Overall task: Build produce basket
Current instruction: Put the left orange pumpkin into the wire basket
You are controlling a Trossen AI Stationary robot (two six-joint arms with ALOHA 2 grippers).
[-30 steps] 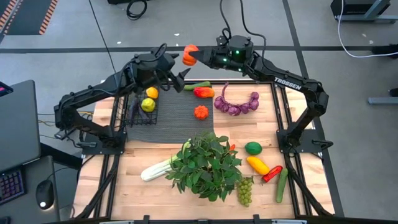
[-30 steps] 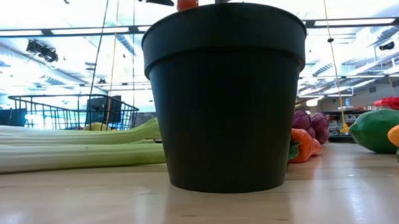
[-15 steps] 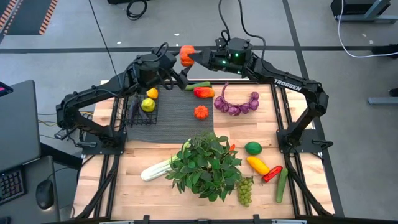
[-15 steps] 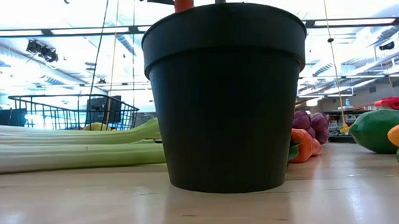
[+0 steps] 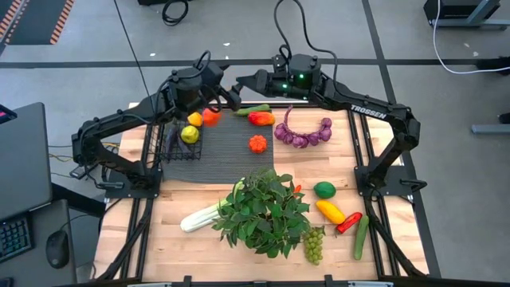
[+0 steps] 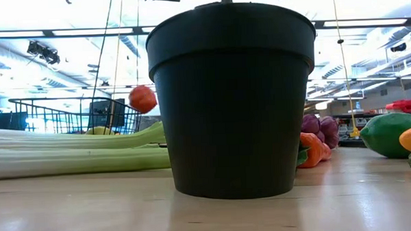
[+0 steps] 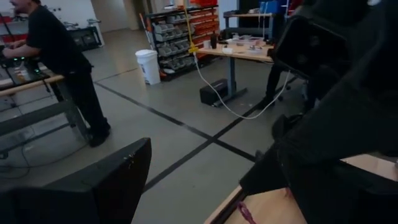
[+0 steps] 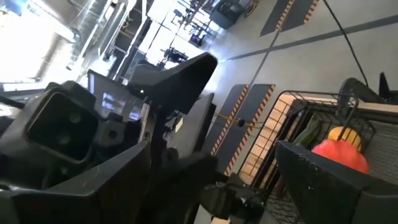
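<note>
An orange-red round fruit (image 5: 210,116) is in the air beside the far right corner of the black wire basket (image 5: 180,142), level with its rim in the low view (image 6: 142,99) and clear of both grippers. It also shows in the right wrist view (image 8: 339,155). A lemon (image 5: 189,134) and a yellow-orange fruit (image 5: 195,119) lie in the basket. My right gripper (image 5: 240,81) is open and empty, high over the table's far edge. My left gripper (image 5: 228,96) is open and empty, just left of it and above the basket's right side.
The ribbed mat (image 5: 231,155) carries the basket and an orange (image 5: 256,143). A cucumber (image 5: 253,108), a red pepper (image 5: 260,118) and the purple bulb string (image 5: 303,134) lie at the far side. The potted plant (image 5: 263,209), celery (image 5: 198,217), lime (image 5: 323,190), yellow pepper (image 5: 330,211) and grapes (image 5: 314,243) lie nearer.
My right gripper has carried the orange-red fruit toward the table's left, up to my left gripper, and has let it go. The fruit has dropped from between the grippers to the height of the basket's rim, at the basket's right end.
</note>
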